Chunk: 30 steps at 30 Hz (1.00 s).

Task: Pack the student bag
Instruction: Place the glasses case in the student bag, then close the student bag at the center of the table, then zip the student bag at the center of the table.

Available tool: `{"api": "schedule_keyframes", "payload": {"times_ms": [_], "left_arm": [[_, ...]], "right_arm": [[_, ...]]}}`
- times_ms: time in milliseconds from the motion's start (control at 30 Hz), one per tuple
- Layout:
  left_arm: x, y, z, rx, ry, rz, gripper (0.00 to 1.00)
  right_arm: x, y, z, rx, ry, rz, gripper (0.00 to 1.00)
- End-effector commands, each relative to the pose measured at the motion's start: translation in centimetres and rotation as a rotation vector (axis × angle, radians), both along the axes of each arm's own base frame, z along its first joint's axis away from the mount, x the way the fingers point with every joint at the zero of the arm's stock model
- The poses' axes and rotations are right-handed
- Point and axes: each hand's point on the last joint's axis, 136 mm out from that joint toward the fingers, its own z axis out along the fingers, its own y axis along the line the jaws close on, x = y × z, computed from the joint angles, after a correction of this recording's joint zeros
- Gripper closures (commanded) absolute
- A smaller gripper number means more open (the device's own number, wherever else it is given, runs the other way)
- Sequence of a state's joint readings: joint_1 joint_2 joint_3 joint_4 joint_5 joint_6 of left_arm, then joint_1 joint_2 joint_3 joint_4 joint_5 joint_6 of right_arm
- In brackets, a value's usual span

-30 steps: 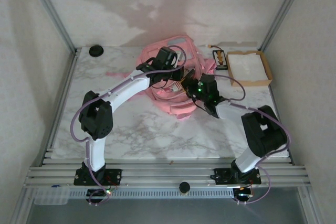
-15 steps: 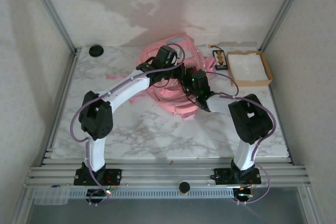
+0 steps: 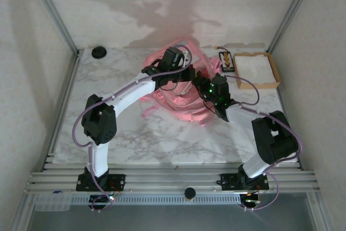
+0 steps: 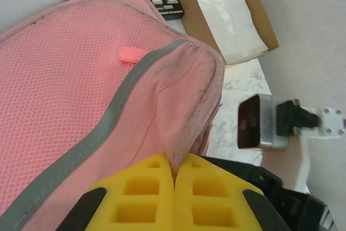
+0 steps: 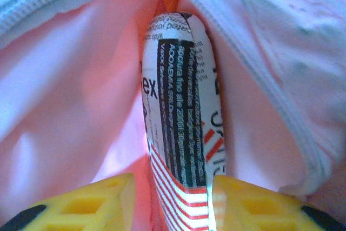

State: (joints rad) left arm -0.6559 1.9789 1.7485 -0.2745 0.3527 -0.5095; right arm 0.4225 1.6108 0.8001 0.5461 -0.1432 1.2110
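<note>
Over the last second the right gripper (image 5: pixel 173 198) has pushed into the student bag (image 3: pixel 174 105) at the tabletop's (image 3: pixel 135 133) far middle and eased back, straddling a printed packet (image 5: pixel 181 106) inside, grip unconfirmed, while the left gripper (image 4: pixel 174 172) stays pinched on the bag's rim, so insertion appears nearly complete.

Marble table (image 3: pixel 135 133) bears student bag (image 3: pixel 181 106), cardboard box (image 3: pixel 274 71), perhaps a black knob (image 3: pixel 99 52).
</note>
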Motion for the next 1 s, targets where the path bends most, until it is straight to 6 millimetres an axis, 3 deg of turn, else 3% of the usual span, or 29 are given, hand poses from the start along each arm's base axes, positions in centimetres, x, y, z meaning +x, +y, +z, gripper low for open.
{"api": "schedule_keyframes", "payload": {"times_ms": [0,100,200,267,367,400,467,567,633,700,867,967], "left_arm": [[-1.6,-2.6,4.9,-0.172,-0.058,-0.067,1.0],[-1.7,-2.6,4.9,-0.19,-0.057,-0.069,1.0],[-1.5,-2.4,3.7,-0.179,-0.028,-0.079,1.0],[-1.2,-1.3,3.3,-0.219,0.007,-0.068,0.79],[-2.3,1.7,5.6,-0.358,-0.01,-0.046,0.68],[-2.7,3.2,6.1,-0.388,-0.022,-0.018,0.59],[-3.3,5.8,6.7,-0.444,-0.015,0.022,0.54],[-4.2,9.4,6.6,-0.499,-0.036,0.09,0.52],[-3.4,12.1,3.8,-0.432,-0.006,0.187,0.48],[-2.7,13.6,1.6,-0.425,0.048,0.224,0.5],[-1.8,14.5,-0.6,-0.434,0.062,0.25,0.52],[-1.6,14.4,-1.5,-0.45,0.074,0.258,0.52]], "right_arm": [[1.0,2.2,1.2,0.048,-0.05,0.115,0.65],[0.5,1.5,1.4,0.067,-0.066,0.139,0.68],[-1.4,0.0,1.7,-0.006,-0.05,0.154,0.59],[-3.3,-1.3,1.0,-0.051,-0.002,0.163,0.55],[-5.9,-4.2,-0.3,-0.218,0.085,0.133,0.51],[-6.6,-5.1,-0.3,-0.275,0.095,0.119,0.51],[-7.9,-6.2,-0.1,-0.369,0.114,0.094,0.53],[-10.1,-3.8,-0.8,-0.455,0.151,0.182,0.52],[-11.5,-1.6,-1.7,-0.532,0.187,0.219,0.52],[-12.0,0.8,-2.2,-0.551,0.204,0.258,0.52],[-11.7,5.4,-3.3,-0.703,0.231,0.309,0.52],[-10.6,6.3,-4.6,-0.75,0.275,0.27,0.54]]}}
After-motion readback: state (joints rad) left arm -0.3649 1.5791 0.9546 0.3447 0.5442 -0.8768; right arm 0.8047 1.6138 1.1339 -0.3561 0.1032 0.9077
